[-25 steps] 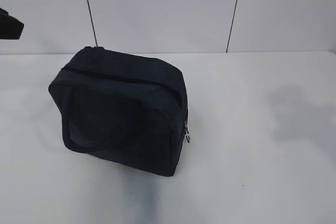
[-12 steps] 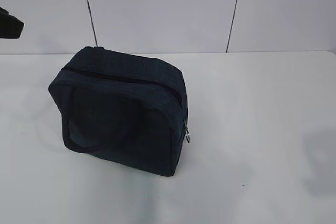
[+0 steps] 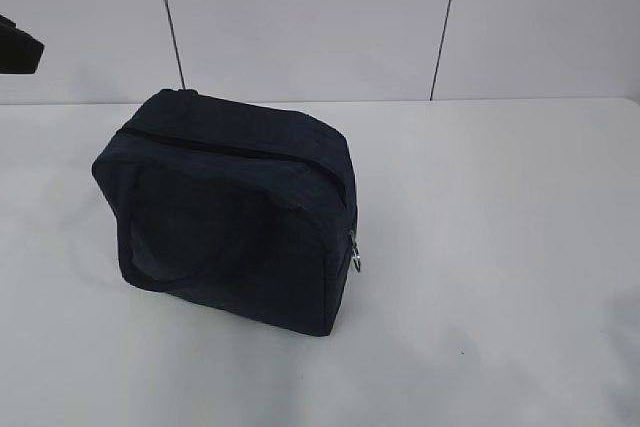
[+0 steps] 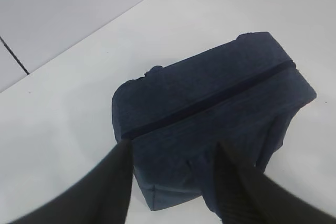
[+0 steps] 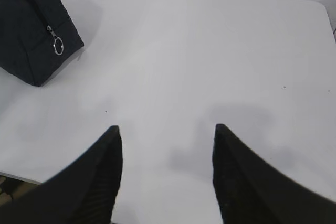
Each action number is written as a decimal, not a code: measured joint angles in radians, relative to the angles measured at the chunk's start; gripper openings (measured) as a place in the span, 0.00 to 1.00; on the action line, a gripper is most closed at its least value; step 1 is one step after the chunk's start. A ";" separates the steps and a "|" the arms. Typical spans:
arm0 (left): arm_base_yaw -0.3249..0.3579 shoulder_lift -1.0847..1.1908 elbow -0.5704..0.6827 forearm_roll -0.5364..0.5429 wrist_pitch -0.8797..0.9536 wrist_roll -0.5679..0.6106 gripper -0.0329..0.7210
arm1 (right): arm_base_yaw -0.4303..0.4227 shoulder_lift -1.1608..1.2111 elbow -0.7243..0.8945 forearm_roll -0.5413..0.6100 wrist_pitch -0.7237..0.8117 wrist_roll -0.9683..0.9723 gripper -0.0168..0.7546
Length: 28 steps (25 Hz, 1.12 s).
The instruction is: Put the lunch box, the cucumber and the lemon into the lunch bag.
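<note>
Zipped lunch bag [image 3: 228, 217] on white table [image 3: 480, 247]; both tools [image 4: 173, 148] [image 5: 165, 129] spread, empty.

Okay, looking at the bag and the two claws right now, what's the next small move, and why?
Probably nothing more than holding both claws clear. The lunch bag stands on the white table with its zipper run shut and the ring pull hanging at the end. No lunch box, cucumber or lemon shows outside it. The left claw and right claw are open and empty.
</note>
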 joint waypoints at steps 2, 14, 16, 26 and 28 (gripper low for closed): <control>0.000 0.000 0.000 0.000 0.000 0.000 0.52 | 0.000 0.000 0.002 0.000 0.009 0.002 0.57; 0.000 0.000 0.000 0.002 0.000 0.000 0.52 | 0.000 0.000 0.023 0.006 0.040 0.002 0.57; 0.000 0.002 0.000 0.002 0.000 0.000 0.52 | 0.000 0.000 0.023 0.006 0.040 0.002 0.57; 0.000 0.011 0.000 -0.002 -0.001 0.000 0.52 | 0.000 0.000 0.024 0.006 0.040 0.002 0.57; 0.000 0.011 0.000 -0.002 -0.002 0.000 0.52 | -0.016 0.000 0.024 0.006 0.040 0.002 0.57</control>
